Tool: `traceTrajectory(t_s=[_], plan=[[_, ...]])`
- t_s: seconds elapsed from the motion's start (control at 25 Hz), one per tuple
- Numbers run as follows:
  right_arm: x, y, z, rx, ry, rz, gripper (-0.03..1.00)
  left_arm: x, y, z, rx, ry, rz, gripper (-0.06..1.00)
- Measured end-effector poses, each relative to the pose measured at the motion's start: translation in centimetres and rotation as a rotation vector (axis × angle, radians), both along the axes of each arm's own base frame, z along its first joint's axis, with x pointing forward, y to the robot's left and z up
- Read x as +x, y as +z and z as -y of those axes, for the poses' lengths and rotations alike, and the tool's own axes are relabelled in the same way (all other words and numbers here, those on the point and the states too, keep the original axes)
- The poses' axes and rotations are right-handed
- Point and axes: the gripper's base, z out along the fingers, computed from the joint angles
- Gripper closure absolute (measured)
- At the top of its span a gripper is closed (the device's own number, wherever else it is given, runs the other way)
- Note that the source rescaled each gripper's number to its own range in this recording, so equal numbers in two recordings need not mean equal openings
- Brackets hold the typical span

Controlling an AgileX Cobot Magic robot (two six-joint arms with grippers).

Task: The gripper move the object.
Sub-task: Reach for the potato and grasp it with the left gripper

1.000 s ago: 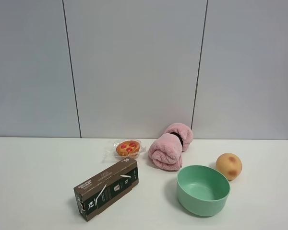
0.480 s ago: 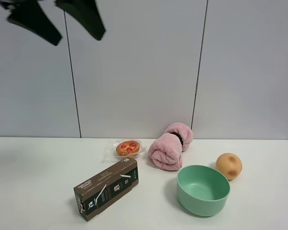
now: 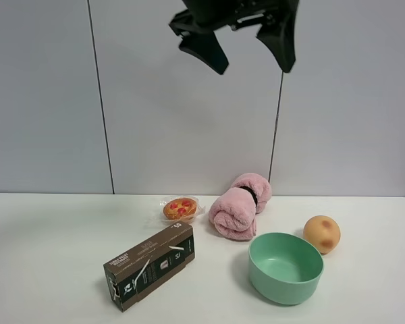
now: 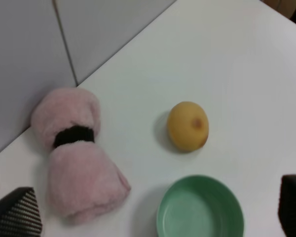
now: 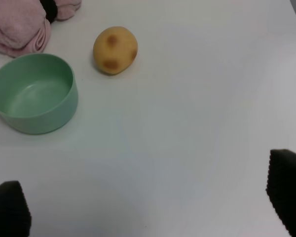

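Observation:
The object, a round yellow-orange ball with reddish blotches [image 3: 322, 234], rests on the white table just right of and behind the green bowl [image 3: 283, 283]. It also shows in the left wrist view [image 4: 188, 126] and the right wrist view [image 5: 115, 50]. My left gripper [image 3: 254, 67] is a black claw, open and empty, high above the table over the towel and bowl; its fingertips [image 4: 15, 212] show at the corners of its wrist view. My right gripper [image 5: 148, 202] is open and empty, above bare table away from the ball; it is out of the exterior view.
A rolled pink towel [image 3: 237, 210] lies behind the bowl. A small wrapped tart [image 3: 180, 208] sits left of the towel. A dark brown box [image 3: 150, 264] lies at front left. A grey panelled wall [image 3: 189, 121] backs the table.
The left gripper came into view at the top left, then swept right to the top centre. The things on the table have not moved.

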Motion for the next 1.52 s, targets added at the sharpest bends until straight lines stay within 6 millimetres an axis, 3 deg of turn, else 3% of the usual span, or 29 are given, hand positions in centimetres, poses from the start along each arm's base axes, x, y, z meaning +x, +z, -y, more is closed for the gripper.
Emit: traceTrajectory(t_s=[0.32,0.52,1.2,1.52], plan=[[0.0,0.0,0.0,0.000,0.000,0.000,-0.03,2.0,-7.8,6.9,0.035,-0.077,-0.011,-0.06],[0.0,0.0,0.0,0.000,0.000,0.000,-0.03,1.8,-10.7,9.7,-0.023,-0.099,0.029,-0.05],[0.0,0.0,0.0,0.000,0.000,0.000,-0.03,3.9,-21.5,12.7,-0.111,-0.042,0.012,-0.06],[0.0,0.0,0.0,0.000,0.000,0.000,-0.03,4.3,-23.9,13.0,-0.117,-0.029,0.028,-0.06]])
